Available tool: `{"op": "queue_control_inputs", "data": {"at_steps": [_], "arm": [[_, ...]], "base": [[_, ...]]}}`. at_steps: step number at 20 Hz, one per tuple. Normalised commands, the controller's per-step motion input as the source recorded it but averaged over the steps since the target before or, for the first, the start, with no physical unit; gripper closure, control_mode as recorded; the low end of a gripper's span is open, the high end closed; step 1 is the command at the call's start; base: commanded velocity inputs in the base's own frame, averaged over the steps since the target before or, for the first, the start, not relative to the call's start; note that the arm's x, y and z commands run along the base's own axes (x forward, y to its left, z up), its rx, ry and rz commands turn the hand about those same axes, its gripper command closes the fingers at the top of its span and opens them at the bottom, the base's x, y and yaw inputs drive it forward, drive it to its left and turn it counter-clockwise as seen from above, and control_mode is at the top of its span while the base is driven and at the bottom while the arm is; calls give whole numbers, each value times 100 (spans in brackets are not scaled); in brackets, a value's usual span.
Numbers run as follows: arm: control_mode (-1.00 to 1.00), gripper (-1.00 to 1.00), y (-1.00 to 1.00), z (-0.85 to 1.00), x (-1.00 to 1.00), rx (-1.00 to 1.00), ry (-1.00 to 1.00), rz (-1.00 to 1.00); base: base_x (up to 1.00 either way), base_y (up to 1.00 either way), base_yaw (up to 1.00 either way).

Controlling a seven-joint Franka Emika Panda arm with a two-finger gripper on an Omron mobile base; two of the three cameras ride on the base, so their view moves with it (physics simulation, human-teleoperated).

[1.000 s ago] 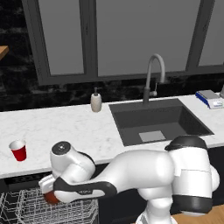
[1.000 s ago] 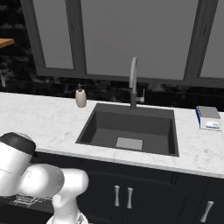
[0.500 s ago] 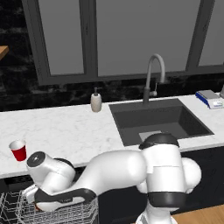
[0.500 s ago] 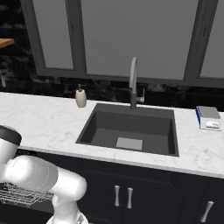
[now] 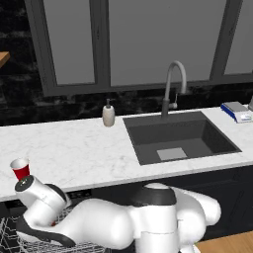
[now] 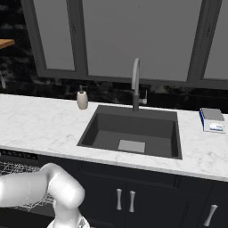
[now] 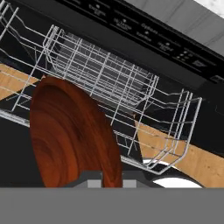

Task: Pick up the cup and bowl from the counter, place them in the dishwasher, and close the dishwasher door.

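Observation:
The reddish-brown bowl looms large in the hand view, held on edge with my gripper shut on its rim. Just beyond it lies the dishwasher's white wire rack, pulled out under the dark control strip. In the left base view my arm bends low and left over the rack. The red cup stands upright near the left front edge of the white marble counter. My arm hides the dishwasher door.
A beige soap dispenser stands to the left of the dark sink with its tall faucet. A blue-and-white item lies at the counter's right end. Dark cabinet fronts sit under the sink. Wood floor shows below the rack.
My arm has swung down and to the left, carrying the bowl closer to the wire rack. The cup has not moved, and the gripper stays shut.

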Motion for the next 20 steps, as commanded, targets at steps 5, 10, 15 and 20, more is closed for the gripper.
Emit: {"op": "queue_control_inputs", "data": {"at_steps": [5, 10, 15, 20], "arm": [[-100, 100, 0, -49, 20, 0, 0, 0], [-100, 100, 7, -43, 3, 0, 0, 0], [-100, 100, 18, -58, 18, 0, 0, 0], [-100, 100, 17, -74, 32, 0, 0, 0]], "base": [[0, 0, 0], [0, 0, 0], [0, 0, 0], [0, 0, 0]]}}
